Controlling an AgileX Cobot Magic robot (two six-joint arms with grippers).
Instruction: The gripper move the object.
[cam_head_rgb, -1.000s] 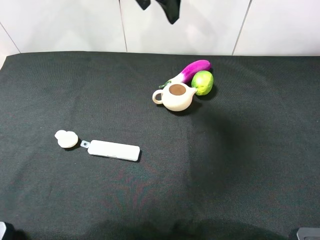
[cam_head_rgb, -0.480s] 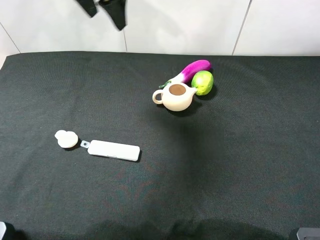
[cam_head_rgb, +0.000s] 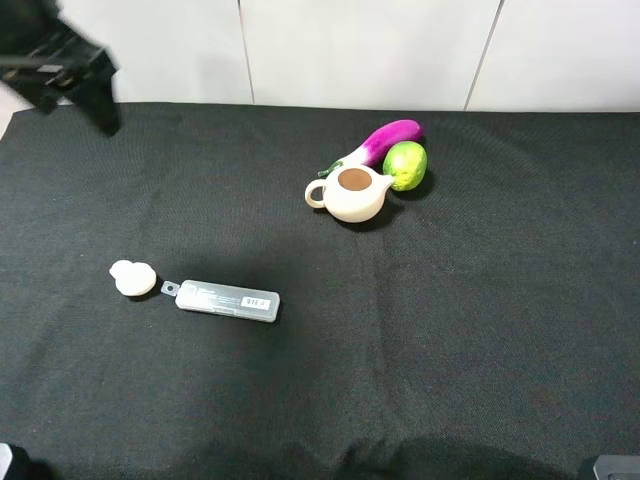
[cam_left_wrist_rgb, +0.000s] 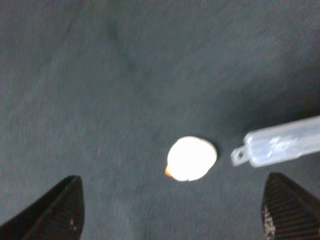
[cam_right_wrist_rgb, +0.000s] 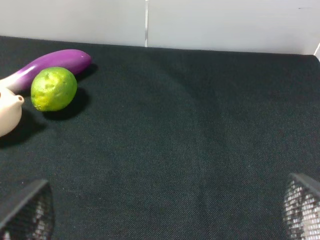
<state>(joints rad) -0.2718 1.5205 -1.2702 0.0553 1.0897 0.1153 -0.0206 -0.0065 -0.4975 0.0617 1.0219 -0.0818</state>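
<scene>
Hanging at the far left edge of the high view, the left gripper is a dark blur above the black cloth; its own camera shows its fingers spread wide with nothing between them. Below that gap lie the small white toy duck and the tab end of the flat case, just beside each other on the cloth. The right gripper shows only in its wrist view, fingers set wide apart and empty, high over bare cloth.

The teapot sits upright near the middle of the far half, lidless, brown inside, handle toward the left. Its spout touches or nearly touches the lime, and the eggplant lies just behind both. Open cloth spreads on the teapot's near and left sides; the whole right half and near edge are free. The duck and case lie well apart from it, toward the near left.

White panelled wall rises behind the far edge. The right wrist view catches only the teapot's spout side at its border, with the lime in full and most of the eggplant.
</scene>
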